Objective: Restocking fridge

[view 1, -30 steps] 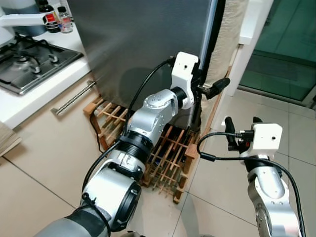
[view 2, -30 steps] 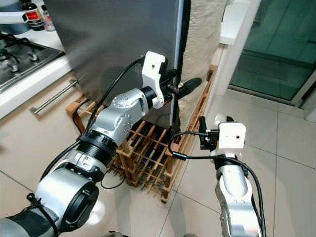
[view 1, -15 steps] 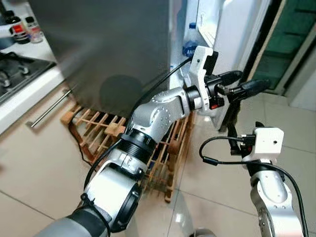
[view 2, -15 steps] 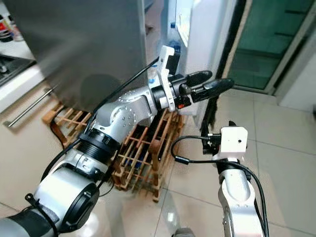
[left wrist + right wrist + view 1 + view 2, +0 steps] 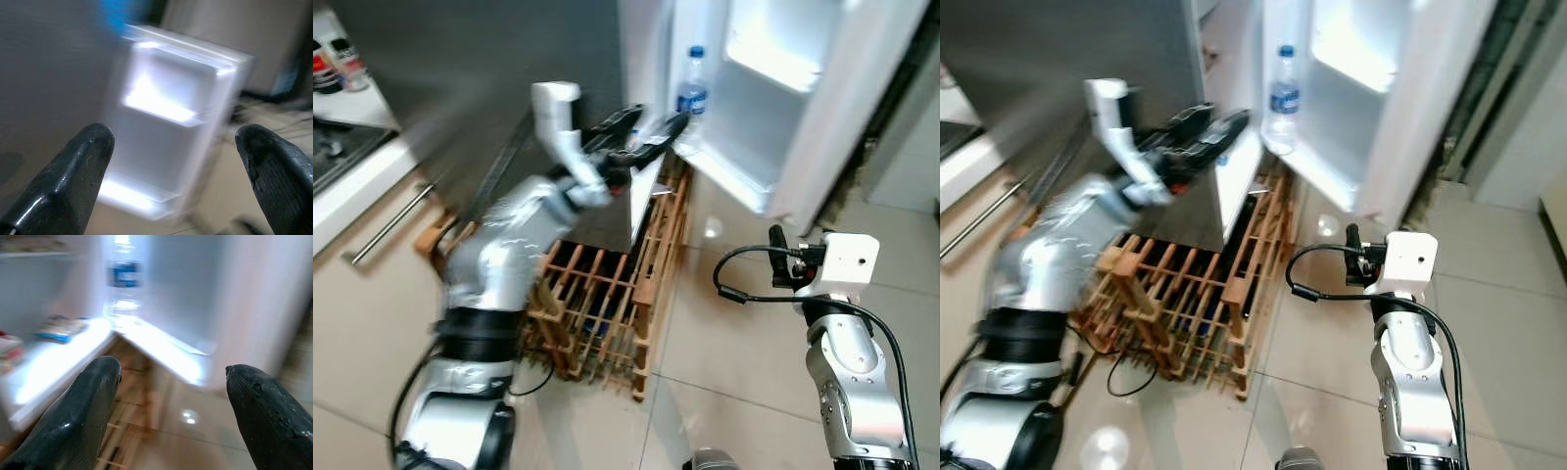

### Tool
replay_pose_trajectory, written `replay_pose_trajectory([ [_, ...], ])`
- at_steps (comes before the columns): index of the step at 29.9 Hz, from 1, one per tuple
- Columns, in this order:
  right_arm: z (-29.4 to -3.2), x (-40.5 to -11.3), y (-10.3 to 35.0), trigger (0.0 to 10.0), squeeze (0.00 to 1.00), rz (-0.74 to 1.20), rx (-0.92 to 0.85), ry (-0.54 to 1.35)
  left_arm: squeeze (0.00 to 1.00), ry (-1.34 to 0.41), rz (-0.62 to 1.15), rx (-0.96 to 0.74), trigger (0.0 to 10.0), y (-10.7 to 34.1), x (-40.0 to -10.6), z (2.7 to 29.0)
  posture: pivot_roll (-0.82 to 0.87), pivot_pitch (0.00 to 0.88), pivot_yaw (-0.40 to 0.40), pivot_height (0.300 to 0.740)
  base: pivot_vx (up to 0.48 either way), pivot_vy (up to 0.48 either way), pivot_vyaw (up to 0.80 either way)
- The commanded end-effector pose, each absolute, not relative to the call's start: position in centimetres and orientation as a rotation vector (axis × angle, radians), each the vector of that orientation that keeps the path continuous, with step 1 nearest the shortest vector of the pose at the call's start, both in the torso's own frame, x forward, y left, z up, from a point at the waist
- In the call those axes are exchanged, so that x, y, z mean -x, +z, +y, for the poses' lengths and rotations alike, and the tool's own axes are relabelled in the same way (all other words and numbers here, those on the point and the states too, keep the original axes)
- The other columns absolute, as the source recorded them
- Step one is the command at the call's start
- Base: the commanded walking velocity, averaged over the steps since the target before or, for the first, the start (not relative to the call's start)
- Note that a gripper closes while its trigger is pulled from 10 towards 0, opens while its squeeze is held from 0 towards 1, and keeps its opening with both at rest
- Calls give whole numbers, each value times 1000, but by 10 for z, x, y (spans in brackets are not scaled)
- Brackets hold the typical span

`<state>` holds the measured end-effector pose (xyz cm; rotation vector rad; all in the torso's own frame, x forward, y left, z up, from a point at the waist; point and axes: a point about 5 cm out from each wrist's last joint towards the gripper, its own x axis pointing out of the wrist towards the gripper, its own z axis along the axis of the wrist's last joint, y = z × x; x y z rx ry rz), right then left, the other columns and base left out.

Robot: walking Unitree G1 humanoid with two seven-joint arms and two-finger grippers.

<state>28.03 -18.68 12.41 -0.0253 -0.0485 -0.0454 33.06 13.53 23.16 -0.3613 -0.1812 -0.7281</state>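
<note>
The fridge door [image 5: 803, 108] stands wide open, its white lit inner shelves facing me. A water bottle [image 5: 692, 84] with a blue label stands in the door's lower shelf. My left gripper [image 5: 654, 125] is open and empty, blurred, held in front of the grey fridge body [image 5: 480, 69] just left of the opening. In the left wrist view its fingers [image 5: 88, 152] frame the door shelves [image 5: 166, 122]. Lower right, my right gripper [image 5: 779, 257] is open and empty above the floor. Between its fingers [image 5: 98, 382] the bottle [image 5: 123, 279] and packets on a fridge shelf [image 5: 58, 328] appear.
A wooden wine rack [image 5: 607, 294] lies on the tiled floor at the foot of the fridge. A white counter with a drawer handle [image 5: 386, 220] and small bottles [image 5: 333, 64] is on the left. Open tile floor [image 5: 734, 362] spreads on the right.
The fridge door has swung wide open. My left gripper has let go of its edge and drawn back to the left. The view has turned toward the fridge's inside.
</note>
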Motion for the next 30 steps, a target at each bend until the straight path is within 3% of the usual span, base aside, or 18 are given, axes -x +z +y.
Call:
replay_pose_trajectory([
  [1,-181,-285,124,10000,0,-54,20,-11,0,-580,-145,341,10000,220,-330,157,-141,0,55,740,0,0,788],
  [2,-179,-289,125,10000,0,-54,15,1,0,-442,-136,341,10000,213,-332,172,-117,0,44,740,0,0,775],
  [3,-179,-289,125,10000,0,-54,15,1,0,-442,-136,341,10000,213,-332,172,-117,0,44,740,0,0,775],
  [5,-173,-296,127,10000,0,-59,3,34,0,-181,-115,366,10000,197,-330,201,-101,0,36,740,0,0,744],
  [7,-167,-303,128,10000,0,-55,-16,72,0,-70,-86,346,10000,183,-320,210,-82,0,23,740,0,458,734],
  [12,-155,-312,128,10000,4,-26,-62,144,0,-59,-51,256,10000,172,-308,195,-76,0,17,740,0,446,715],
  [14,-148,-313,127,10000,8,-13,-75,197,0,-97,-21,221,10000,169,-307,176,-80,0,17,740,0,0,703],
  [20,-145,-314,126,10000,16,-12,-73,223,0,-92,-40,207,10000,170,-310,153,-106,0,20,740,0,-77,681],
  [30,-149,-315,131,10000,24,-21,-52,236,0,152,14,70,10000,160,-312,171,-118,0,10,740,50,-447,637],
])
